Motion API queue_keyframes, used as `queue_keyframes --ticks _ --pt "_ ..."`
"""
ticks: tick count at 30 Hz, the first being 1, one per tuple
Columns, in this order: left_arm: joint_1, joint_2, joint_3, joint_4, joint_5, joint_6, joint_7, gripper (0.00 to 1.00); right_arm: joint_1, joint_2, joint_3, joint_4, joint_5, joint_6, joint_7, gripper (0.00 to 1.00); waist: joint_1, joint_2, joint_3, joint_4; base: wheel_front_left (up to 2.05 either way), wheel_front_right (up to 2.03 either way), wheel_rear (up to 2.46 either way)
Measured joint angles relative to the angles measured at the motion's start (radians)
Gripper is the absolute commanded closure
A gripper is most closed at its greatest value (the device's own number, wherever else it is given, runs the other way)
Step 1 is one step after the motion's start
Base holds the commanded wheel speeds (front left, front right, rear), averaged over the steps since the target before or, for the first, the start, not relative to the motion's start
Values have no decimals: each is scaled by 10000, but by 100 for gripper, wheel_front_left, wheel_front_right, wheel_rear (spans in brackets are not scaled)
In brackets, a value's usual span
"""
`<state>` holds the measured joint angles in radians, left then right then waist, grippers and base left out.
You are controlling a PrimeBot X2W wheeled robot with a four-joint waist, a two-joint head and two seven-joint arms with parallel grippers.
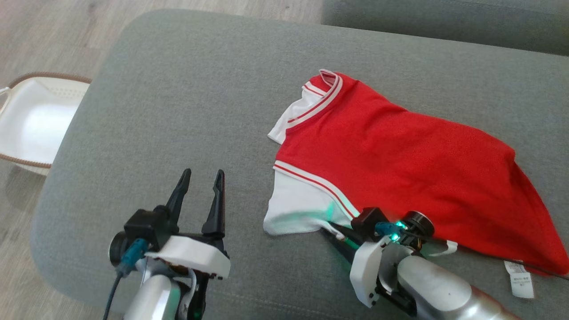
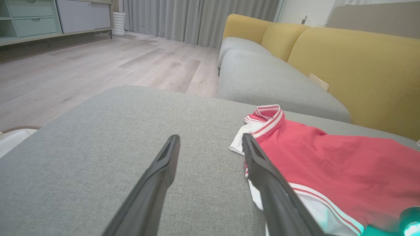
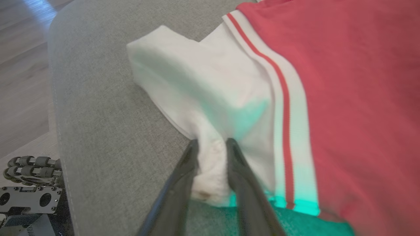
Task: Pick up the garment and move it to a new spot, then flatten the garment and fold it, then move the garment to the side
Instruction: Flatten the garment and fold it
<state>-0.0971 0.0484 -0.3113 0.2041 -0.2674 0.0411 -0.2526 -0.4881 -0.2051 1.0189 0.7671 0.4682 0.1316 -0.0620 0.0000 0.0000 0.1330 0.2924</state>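
A red garment (image 1: 400,160) with white striped trim lies spread on a grey cushion (image 1: 186,102). It is to the right of my left jaws, which stand apart above bare cushion. My right jaws are at the garment's near edge, clamped on a bunched fold of its white sleeve (image 3: 210,98). The right wrist view shows that pinch up close, while in the head view my own wrist partly covers it. The head view shows a white basket (image 1: 35,120) on the wooden floor (image 1: 44,26) at the left. The left wrist view shows a yellow sofa back (image 2: 361,72) beyond the garment.
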Motion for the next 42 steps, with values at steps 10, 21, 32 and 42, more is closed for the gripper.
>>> queue_keyframes --ticks 10,21,32,42 --pt "-109 0 17 4 -86 35 0 0 -218 -274 318 -184 393 0 -782 100 0 0 -264 -574 0 0 0" --pt "-192 -2 -54 -165 -100 25 0 0 -3796 -2719 -1206 -1522 625 0 -274 100 0 0 289 -664 0 0 0" --pt "-1034 -13 -548 -221 -537 29 0 0 -8010 -4429 -1726 1607 -407 0 685 0 0 0 1420 305 0 0 0" --pt "-1161 -44 -353 -144 -499 36 0 0 -7596 -2980 -2134 3613 -610 0 -466 0 1 0 1427 30 0 0 0"
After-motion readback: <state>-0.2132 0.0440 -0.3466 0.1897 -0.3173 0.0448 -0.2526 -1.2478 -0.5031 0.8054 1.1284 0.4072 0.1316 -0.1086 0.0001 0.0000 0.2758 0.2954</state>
